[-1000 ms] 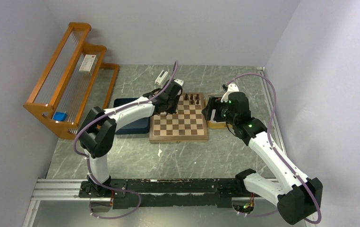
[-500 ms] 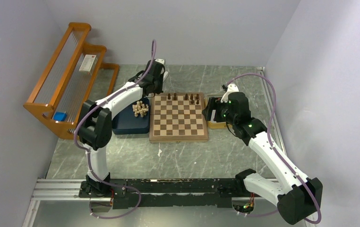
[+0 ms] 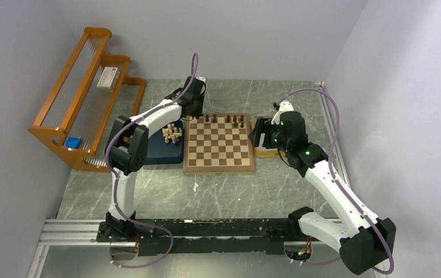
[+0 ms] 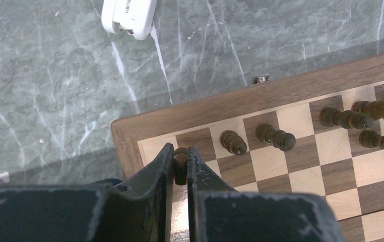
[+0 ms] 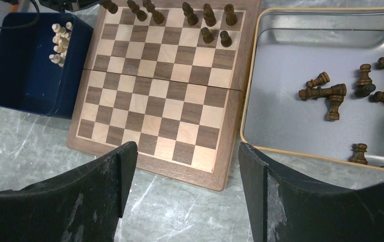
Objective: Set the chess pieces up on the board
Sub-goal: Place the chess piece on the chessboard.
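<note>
The board (image 3: 219, 145) lies mid-table, with several dark pieces (image 3: 234, 120) along its far row. My left gripper (image 4: 180, 160) is shut on a dark piece (image 4: 181, 166) and holds it over the board's far left corner (image 4: 152, 146); two dark pieces (image 4: 233, 142) stand just right of it. In the top view the left gripper (image 3: 194, 113) is at that corner. Cream pieces (image 3: 173, 133) lie heaped in the dark blue tray (image 3: 157, 150). My right gripper (image 5: 187, 166) is open and empty by the board's right edge. Several dark pieces (image 5: 331, 96) lie in the yellow tray (image 5: 260, 121).
A wooden rack (image 3: 85, 95) stands at the far left with a box and a blue item on it. A white device (image 4: 128, 15) lies on the marble table beyond the board's far left corner. Walls close in on both sides.
My left arm swung from over the board's far left area out past the far edge, then came back to the far left corner. The right arm has stayed still.
</note>
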`<action>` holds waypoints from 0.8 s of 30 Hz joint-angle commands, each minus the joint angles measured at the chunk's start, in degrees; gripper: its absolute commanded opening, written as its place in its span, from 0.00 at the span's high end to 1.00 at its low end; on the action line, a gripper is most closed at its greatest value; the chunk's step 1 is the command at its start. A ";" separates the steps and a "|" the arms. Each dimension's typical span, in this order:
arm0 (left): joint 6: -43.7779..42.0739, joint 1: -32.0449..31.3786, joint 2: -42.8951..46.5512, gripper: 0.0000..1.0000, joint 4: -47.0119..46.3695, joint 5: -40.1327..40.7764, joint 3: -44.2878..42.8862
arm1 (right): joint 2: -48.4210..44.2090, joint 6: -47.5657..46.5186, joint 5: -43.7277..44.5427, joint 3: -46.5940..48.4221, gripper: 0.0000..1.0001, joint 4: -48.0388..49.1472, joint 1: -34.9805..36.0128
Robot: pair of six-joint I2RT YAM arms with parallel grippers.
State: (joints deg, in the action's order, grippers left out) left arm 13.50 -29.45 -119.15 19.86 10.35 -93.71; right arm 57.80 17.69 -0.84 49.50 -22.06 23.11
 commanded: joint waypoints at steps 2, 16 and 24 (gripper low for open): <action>0.65 0.01 -1.86 0.89 -2.54 -2.74 -2.27 | -0.05 -0.65 0.69 1.48 0.23 -0.95 0.02; 0.13 -0.03 -4.09 0.88 -2.85 -2.78 -2.29 | 0.87 -1.16 0.69 1.55 0.22 -0.55 0.06; 0.35 -0.07 -4.66 0.85 -2.15 -3.31 -2.94 | 1.00 -1.08 0.69 0.80 0.22 -0.14 0.01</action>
State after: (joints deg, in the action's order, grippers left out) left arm 13.89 -29.45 -122.72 18.17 8.43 -94.48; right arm 58.92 17.26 -0.62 49.58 -22.61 23.11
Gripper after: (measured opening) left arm 0.152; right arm 0.776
